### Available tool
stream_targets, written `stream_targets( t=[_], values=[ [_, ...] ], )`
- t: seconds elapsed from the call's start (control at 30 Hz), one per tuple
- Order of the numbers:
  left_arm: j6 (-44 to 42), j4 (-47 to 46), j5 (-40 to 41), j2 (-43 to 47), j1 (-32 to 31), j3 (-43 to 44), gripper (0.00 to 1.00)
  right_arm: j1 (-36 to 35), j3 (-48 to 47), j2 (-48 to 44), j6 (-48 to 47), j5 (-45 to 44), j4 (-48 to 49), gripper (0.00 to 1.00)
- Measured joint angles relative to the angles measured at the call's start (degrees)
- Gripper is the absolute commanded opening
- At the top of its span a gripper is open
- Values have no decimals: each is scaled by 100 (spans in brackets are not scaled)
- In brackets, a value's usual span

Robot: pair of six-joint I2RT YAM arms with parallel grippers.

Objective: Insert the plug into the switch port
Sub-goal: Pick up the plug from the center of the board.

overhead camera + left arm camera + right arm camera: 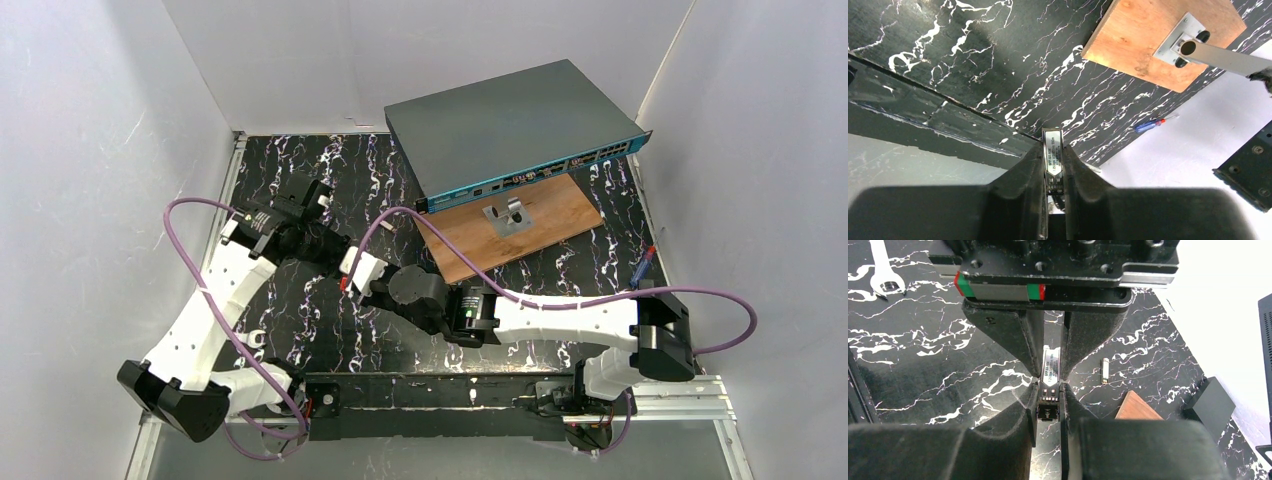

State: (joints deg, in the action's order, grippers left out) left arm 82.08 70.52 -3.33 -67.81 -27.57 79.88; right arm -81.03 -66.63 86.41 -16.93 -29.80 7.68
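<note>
The plug [1052, 152], a small metal module with a white label, is clamped between the fingers of my left gripper [1052, 156], which is shut on it above the black marbled table. In the right wrist view my right gripper [1049, 399] meets it head-on, and its fingers press both sides of the free end of the plug [1050, 371]. In the top view the left gripper [352, 268] and the right gripper [368, 290] sit tip to tip over the left part of the table. The switch [500, 120] lies at the back right, its teal socket strip facing the arms, well away from both grippers.
A brown wooden board [520, 235] with a metal bracket [507, 213] lies in front of the switch. A blue and red screwdriver [645, 265] lies at the right wall. A wrench [885, 277] and another small module [1104, 370] lie on the table. Purple cables [600, 298] loop along both arms.
</note>
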Motion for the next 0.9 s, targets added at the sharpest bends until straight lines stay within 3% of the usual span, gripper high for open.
stream_targets(
  t=[0.17,0.43,0.67,0.9],
  values=[
    [-179,-120,81,160,-2,-136,54,0,35,-11,79,-7,-28,1],
    [-1023,-625,730,662,-2,-337,79,37,505,-531,562,-57,-605,1],
    [-2387,-1388,968,874,-2,-511,98,243,866,-1475,1126,-205,-1207,1],
    [-3705,-2201,874,1058,-2,-623,98,758,1226,-2393,1692,-313,-1810,1]
  ],
)
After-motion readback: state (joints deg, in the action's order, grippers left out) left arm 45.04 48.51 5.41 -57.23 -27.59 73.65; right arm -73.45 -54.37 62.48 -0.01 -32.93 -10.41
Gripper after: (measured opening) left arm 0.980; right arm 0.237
